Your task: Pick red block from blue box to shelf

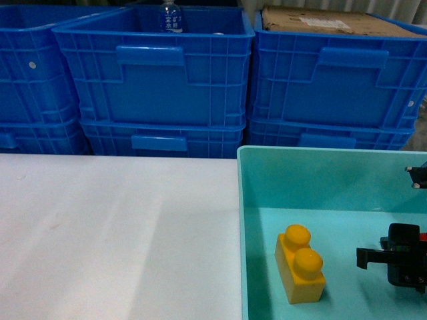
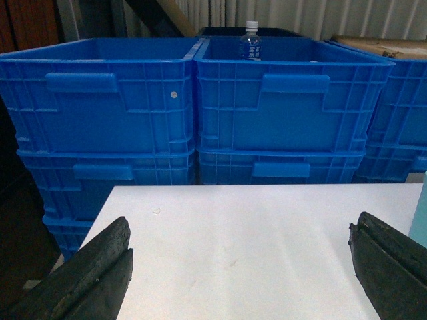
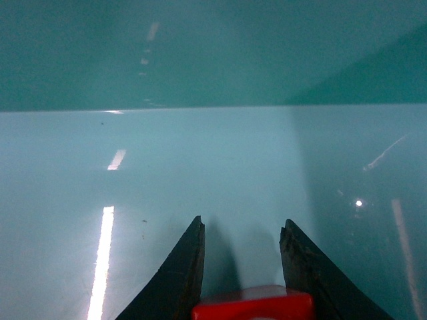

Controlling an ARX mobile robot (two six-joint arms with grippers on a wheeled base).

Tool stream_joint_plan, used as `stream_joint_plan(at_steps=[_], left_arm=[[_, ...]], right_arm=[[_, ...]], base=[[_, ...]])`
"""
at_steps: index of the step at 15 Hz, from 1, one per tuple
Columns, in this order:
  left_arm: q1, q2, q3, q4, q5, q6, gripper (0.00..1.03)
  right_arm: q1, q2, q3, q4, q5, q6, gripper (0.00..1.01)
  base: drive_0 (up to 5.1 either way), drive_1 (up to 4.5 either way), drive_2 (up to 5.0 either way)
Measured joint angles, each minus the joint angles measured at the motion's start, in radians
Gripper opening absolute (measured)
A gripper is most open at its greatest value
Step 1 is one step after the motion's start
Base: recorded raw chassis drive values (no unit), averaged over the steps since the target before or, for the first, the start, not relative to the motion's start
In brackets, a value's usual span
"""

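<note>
Right hand (image 3: 243, 243) sits low inside the smooth pale turquoise plastic box (image 1: 253, 152), its two tapered black fingers (image 3: 179, 270) closed on the small glossy red plastic block (image 3: 253, 303). Beside it lies a yellow-orange two-stud brick (image 1: 299, 263). Left hand (image 2: 240, 267) hangs wide apart and holds nothing over the matte white table (image 1: 113, 233), facing ribbed dark blue crates (image 2: 193, 100).

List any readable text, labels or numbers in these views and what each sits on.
Nothing can be quoted with confidence.
Water bottle label: white characters on blue, too small and blurred to read.
Cardboard sheet on the right crate: a pale printed sticker, print illegible.
Blue crates, turquoise blue box, yellow brick, red block: no markings visible.
</note>
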Motion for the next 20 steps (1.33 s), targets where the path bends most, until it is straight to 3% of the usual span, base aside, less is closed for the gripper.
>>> stream_joint_plan(at_steps=[2, 5, 7, 9, 12, 17, 20], left_arm=[[0.000, 0.000, 0.000, 0.000, 0.000, 0.000, 0.98], [0.000, 0.000, 0.000, 0.000, 0.000, 0.000, 0.98], [0.000, 0.000, 0.000, 0.000, 0.000, 0.000, 0.98], [0.000, 0.000, 0.000, 0.000, 0.000, 0.000, 0.98], [0.000, 0.000, 0.000, 0.000, 0.000, 0.000, 0.98], [0.000, 0.000, 0.000, 0.000, 0.000, 0.000, 0.98], [0.000, 0.000, 0.000, 0.000, 0.000, 0.000, 0.98]], right_arm=[[0.002, -0.045, -0.013, 0.023, -0.005, -0.022, 0.28], [-0.009, -0.344, -0.026, -0.023, -0.066, -0.091, 0.28], [-0.051, -0.550, -0.087, 0.012, -0.074, -0.162, 0.28], [-0.100, -0.722, -0.173, -0.009, -0.081, -0.194, 0.28], [-0.129, -1.084, -0.207, -0.233, -0.198, -0.204, 0.28], [-0.168, -1.194, -0.216, -0.311, -0.220, -0.200, 0.28], [-0.126, -1.218, -0.224, -0.307, -0.193, -0.200, 0.28]], base=[[0.0, 0.00, 0.0], [0.0, 0.00, 0.0], [0.0, 0.00, 0.0], [0.0, 0.00, 0.0], [0.0, 0.00, 0.0], [0.0, 0.00, 0.0], [0.0, 0.00, 0.0]])
